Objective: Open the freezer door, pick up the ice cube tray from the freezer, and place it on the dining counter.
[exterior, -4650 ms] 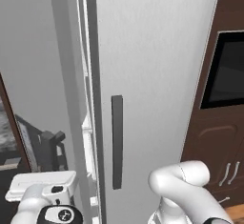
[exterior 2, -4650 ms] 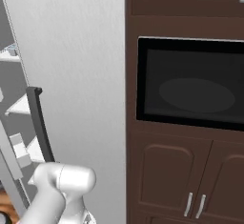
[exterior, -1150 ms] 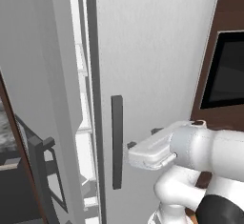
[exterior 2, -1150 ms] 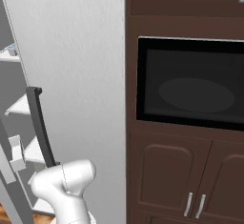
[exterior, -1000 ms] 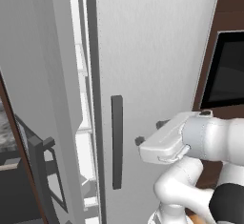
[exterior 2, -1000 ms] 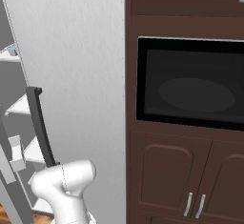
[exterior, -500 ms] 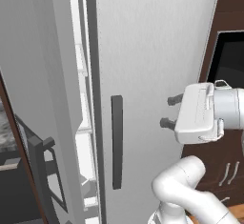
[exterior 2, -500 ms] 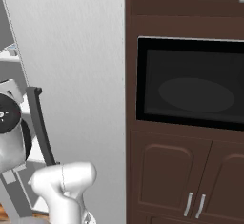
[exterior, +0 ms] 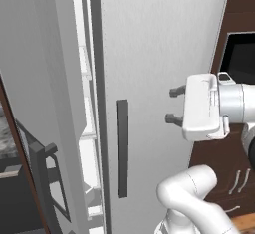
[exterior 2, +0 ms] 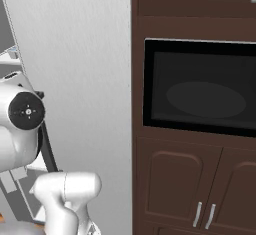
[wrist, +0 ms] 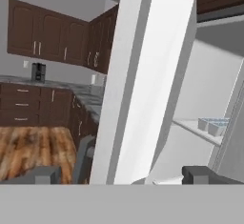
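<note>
The tall light-grey freezer door [exterior: 47,128] stands swung open at the left of the left base view, its dark-grey bar handle [exterior: 50,178] low at the left edge. Behind it, in the narrow gap left of centre, the white-lined freezer [exterior: 87,128] shows its white shelves edge-on. The plain light-grey fridge door [exterior: 159,54] beside it is shut and takes up the middle of that view, with a vertical dark-grey bar handle [exterior: 122,148] near its left edge.

The white two-finger gripper [exterior: 173,106] hangs at the right of the left base view, in front of the plain door, its dark jaws set wide apart with nothing between them, pointing toward the left of the frame.

In the hand view the small white-grey ice cube tray [wrist: 213,124] sits on a white freezer shelf [wrist: 195,130] at the right edge, right of the open door's white inner face.

A black built-in oven [exterior 2: 200,86] sits in dark-brown cabinets [exterior 2: 175,179] at the right of the right base view.
</note>
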Motion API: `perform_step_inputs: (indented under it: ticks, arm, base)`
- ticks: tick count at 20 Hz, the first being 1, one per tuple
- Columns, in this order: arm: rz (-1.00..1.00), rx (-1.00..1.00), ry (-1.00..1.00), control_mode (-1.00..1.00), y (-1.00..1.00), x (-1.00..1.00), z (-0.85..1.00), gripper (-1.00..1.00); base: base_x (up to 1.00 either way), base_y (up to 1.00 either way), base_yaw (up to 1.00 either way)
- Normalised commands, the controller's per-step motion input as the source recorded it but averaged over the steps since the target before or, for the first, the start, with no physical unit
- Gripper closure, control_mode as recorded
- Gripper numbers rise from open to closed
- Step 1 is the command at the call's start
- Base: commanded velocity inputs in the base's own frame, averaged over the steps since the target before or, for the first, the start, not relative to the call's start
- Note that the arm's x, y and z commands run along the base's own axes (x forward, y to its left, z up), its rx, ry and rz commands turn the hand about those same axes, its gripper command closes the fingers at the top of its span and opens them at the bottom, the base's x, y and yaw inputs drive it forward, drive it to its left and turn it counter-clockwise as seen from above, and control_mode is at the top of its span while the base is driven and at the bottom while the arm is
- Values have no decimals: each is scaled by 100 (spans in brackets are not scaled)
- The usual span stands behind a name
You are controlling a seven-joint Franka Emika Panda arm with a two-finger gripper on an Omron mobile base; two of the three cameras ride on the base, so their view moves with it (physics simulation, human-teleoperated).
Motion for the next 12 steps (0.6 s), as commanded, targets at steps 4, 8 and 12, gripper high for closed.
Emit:
perform_step_inputs:
  ticks: [4, 8, 12]
  arm:
    - [7, 0, 0, -100, 45, 36, -10, -100]
    - [7, 1, 0, -100, 26, 52, -13, -100]
    - [8, 0, 0, -100, 16, 51, -14, -100]
  base:
    - [0, 0, 0]
    - [0, 0, 0]
    - [0, 0, 0]
